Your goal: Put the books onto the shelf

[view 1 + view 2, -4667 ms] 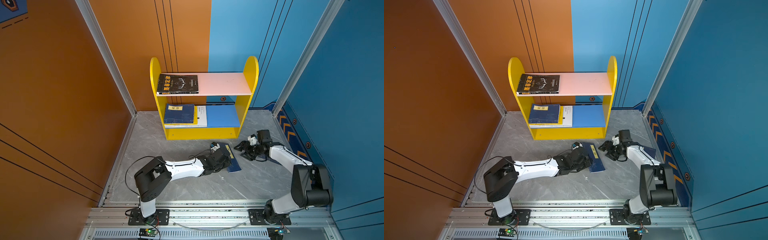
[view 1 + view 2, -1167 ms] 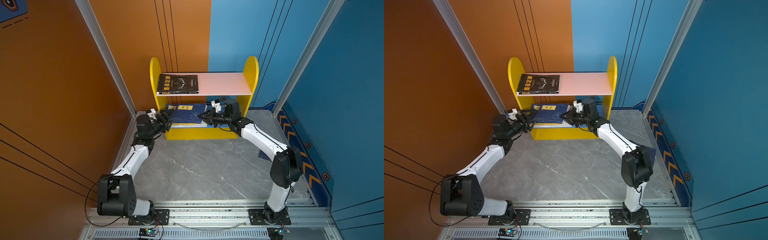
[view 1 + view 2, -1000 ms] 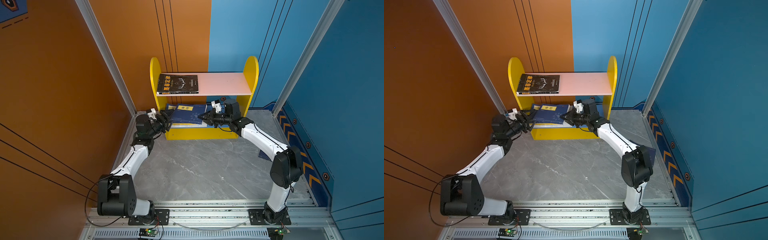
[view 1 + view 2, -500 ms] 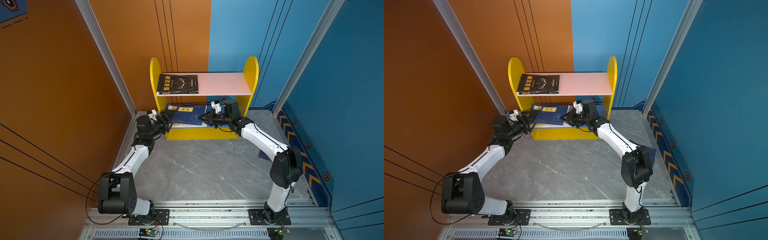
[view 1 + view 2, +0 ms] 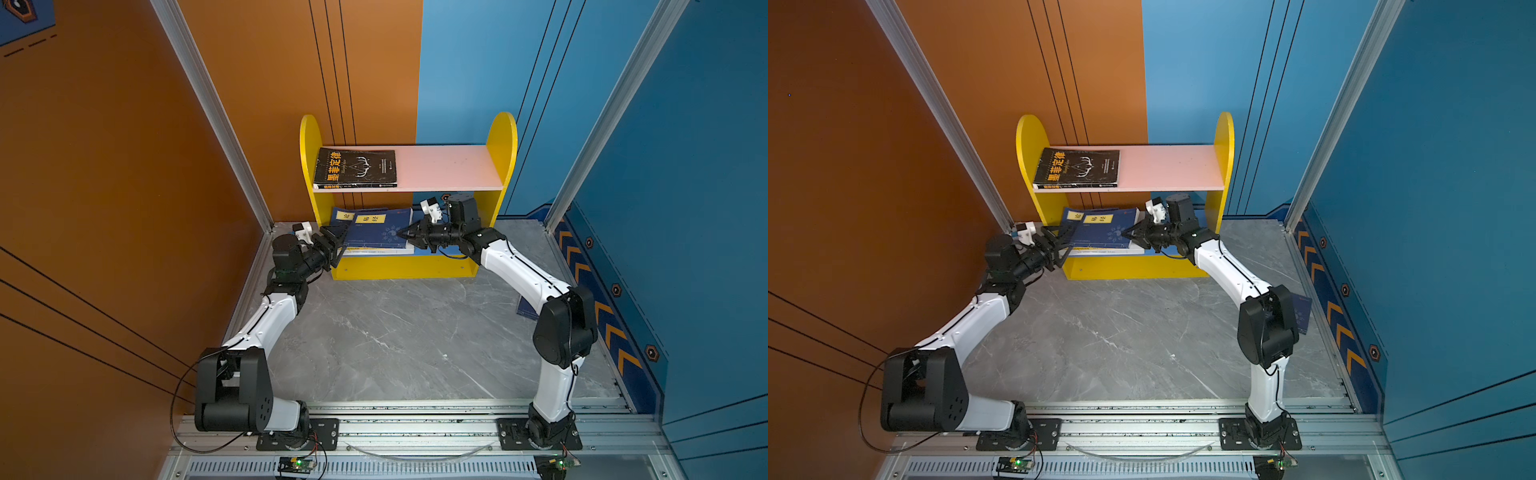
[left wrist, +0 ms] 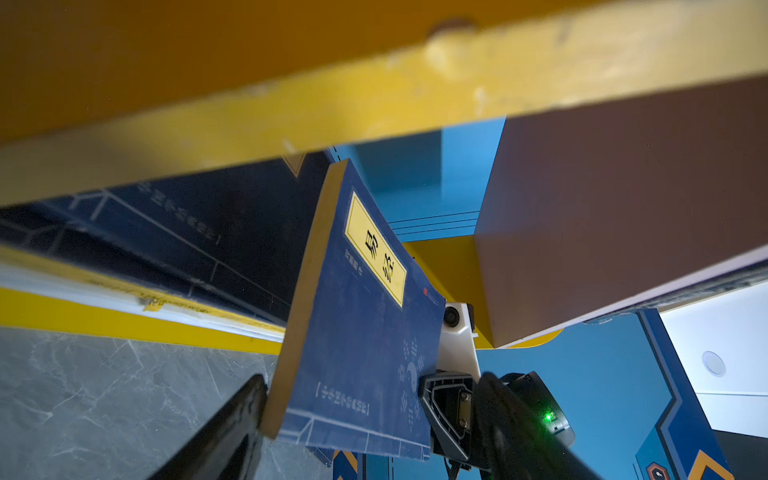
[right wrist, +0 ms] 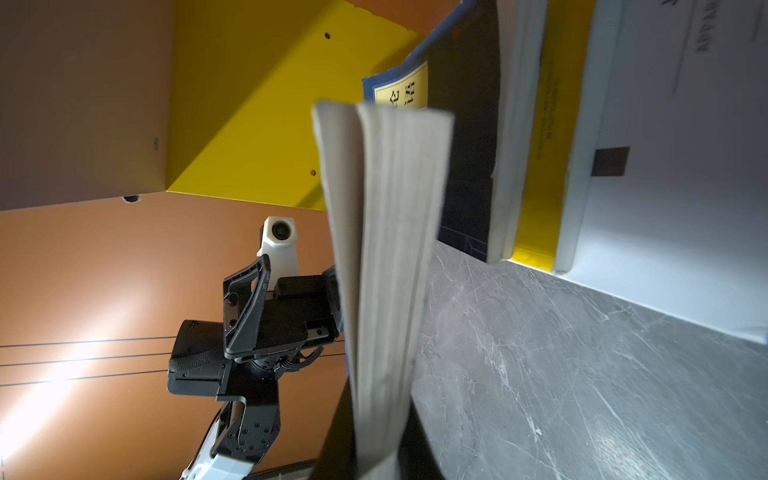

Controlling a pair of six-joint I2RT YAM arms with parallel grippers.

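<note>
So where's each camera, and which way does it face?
Top views: high overhead, looking down toward the shelf; left arm, right arm whole.
Left wrist: on its arm, looking past the open left gripper at the navy book.
Right wrist: likewise, past the right gripper, shut on that book.
Shared: both wrist views show the book and the opposite gripper.

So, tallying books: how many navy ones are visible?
3: held book in the right gripper; stacked book low in the shelf; floor book behind the right arm. Others may be hidden.
</note>
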